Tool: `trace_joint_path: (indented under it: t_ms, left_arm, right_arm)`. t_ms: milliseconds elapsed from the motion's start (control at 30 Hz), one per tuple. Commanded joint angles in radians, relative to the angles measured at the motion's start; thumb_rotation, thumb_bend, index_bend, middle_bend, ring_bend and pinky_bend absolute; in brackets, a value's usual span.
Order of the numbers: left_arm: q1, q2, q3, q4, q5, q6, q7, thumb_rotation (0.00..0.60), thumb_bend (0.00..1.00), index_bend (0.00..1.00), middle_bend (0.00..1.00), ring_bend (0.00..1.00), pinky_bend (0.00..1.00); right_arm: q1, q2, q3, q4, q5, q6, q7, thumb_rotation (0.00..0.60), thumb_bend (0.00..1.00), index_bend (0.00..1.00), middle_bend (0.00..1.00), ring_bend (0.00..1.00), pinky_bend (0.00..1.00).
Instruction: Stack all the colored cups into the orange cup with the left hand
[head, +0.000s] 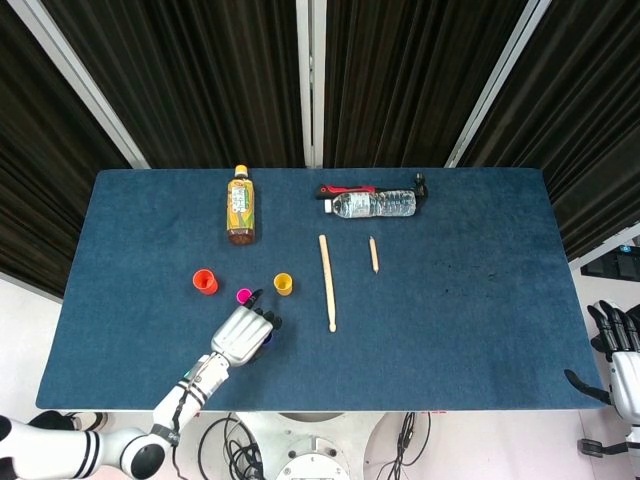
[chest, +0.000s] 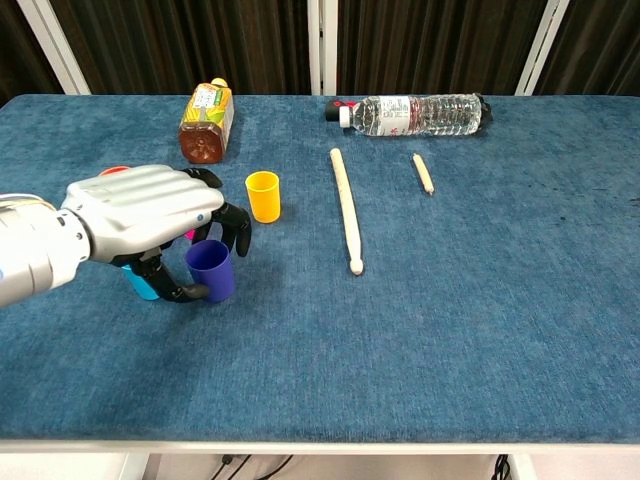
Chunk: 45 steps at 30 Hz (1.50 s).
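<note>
— Cups first: where did they stand, and on what?

— On a blue felt-covered table, with black curtains and pale upright rails behind it. The orange cup stood some way in from the table's left edge, well apart from the yellow cup; the pink cup lay between them. A blue cup and a cyan cup stood under the left hand.

— And the hands?

— The left hand hovered palm down, fingers curled over the blue cup's rim, thumb against its base; whether it truly gripped, I could not tell. The right hand hung off the table's right edge, fingers upright and apart, empty.

— Anything else?

— A tea bottle and water bottle lay at the back, then a long wooden stick and a short one.
</note>
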Motion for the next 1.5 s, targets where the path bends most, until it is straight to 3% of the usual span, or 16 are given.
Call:
trace_joint_path:
  t_ms: [33, 400, 667, 800, 1000, 1300, 1500]
  left_arm:
    - [-0.004, 0.001, 0.001, 0.000, -0.002, -0.003, -0.004, 0.600, 0.29, 0.39, 0.39, 0.47, 0.11]
    - [-0.015, 0.033, -0.003, -0.054, 0.012, 0.017, -0.014, 0.600, 0.31, 0.40, 0.41, 0.52, 0.12]
    - [-0.020, 0.181, -0.064, -0.222, 0.038, 0.096, 0.012, 0.600, 0.31, 0.40, 0.41, 0.52, 0.12]
    - [-0.001, 0.264, -0.077, -0.251, 0.022, 0.151, 0.046, 0.600, 0.31, 0.40, 0.41, 0.52, 0.12]
    - [0.019, 0.312, -0.106, -0.166, -0.057, 0.151, -0.052, 0.600, 0.31, 0.40, 0.42, 0.53, 0.12]
    - [0.009, 0.245, -0.106, 0.029, -0.092, 0.068, -0.193, 0.600, 0.31, 0.39, 0.42, 0.52, 0.13]
    - [-0.003, 0.230, -0.108, 0.094, -0.112, 0.028, -0.231, 0.600, 0.31, 0.39, 0.42, 0.52, 0.13]
  right_arm:
    - [0.000, 0.001, 0.000, -0.001, -0.001, 0.002, 0.000, 0.600, 0.09, 0.00, 0.00, 0.00, 0.00]
    - [-0.002, 0.004, 0.003, -0.007, -0.003, 0.007, -0.003, 0.600, 0.10, 0.00, 0.00, 0.00, 0.00]
    - [-0.003, 0.013, 0.006, -0.018, -0.003, 0.012, -0.005, 0.600, 0.10, 0.00, 0.00, 0.00, 0.00]
    - [0.000, 0.011, 0.006, -0.018, -0.008, 0.012, -0.003, 0.600, 0.10, 0.00, 0.00, 0.00, 0.00]
    - [0.003, 0.007, 0.001, -0.015, -0.022, 0.013, -0.004, 0.600, 0.10, 0.00, 0.00, 0.00, 0.00]
    - [0.005, 0.028, -0.001, -0.065, -0.066, 0.052, -0.044, 0.600, 0.10, 0.00, 0.00, 0.00, 0.00]
    - [0.009, 0.027, -0.004, -0.089, -0.068, 0.044, -0.073, 0.600, 0.10, 0.00, 0.00, 0.00, 0.00]
